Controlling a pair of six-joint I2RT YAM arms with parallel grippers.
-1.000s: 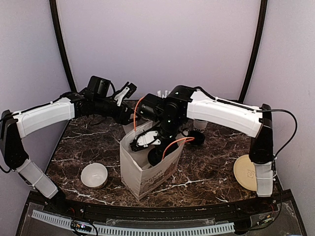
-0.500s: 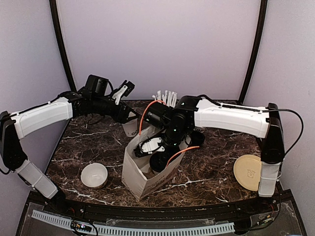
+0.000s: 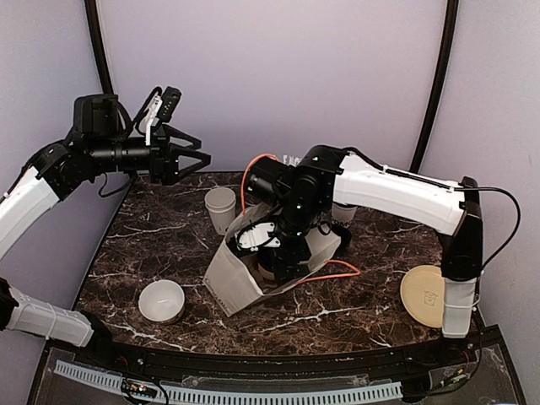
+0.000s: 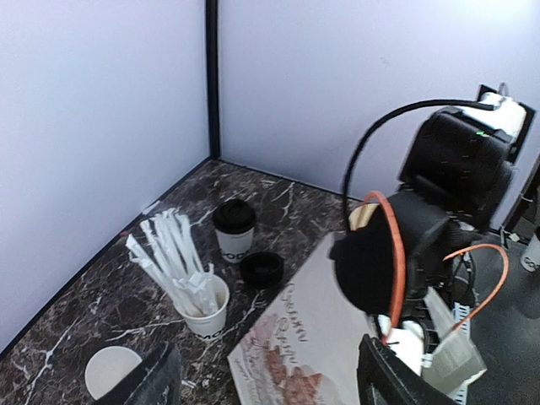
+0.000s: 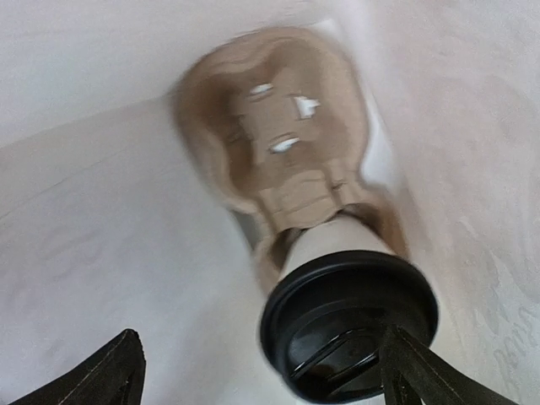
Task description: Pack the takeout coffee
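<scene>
One takeout coffee cup (image 5: 350,325) with a black lid sits in a tan cardboard carrier (image 5: 278,126) inside the white paper bag (image 3: 228,283). My right gripper (image 5: 266,375) is inside the bag, open, its right finger over the lid's edge. In the top view the right gripper (image 3: 270,256) is down in the tilted bag. The second lidded cup (image 4: 234,232) stands on the table behind the bag (image 4: 304,337). My left gripper (image 3: 196,162) is open, empty and high above the table's back left; it is also open in its own wrist view (image 4: 266,388).
A cup of white straws (image 4: 198,299) and a loose black lid (image 4: 261,268) stand near the lidded cup. An open white cup (image 3: 221,208) stands left of the bag. A low white bowl (image 3: 161,301) is front left, a tan disc (image 3: 424,295) at the right edge.
My left arm has lifted away from the white cups and swung up and left. The bag now leans to the right. My right gripper stays inside it.
</scene>
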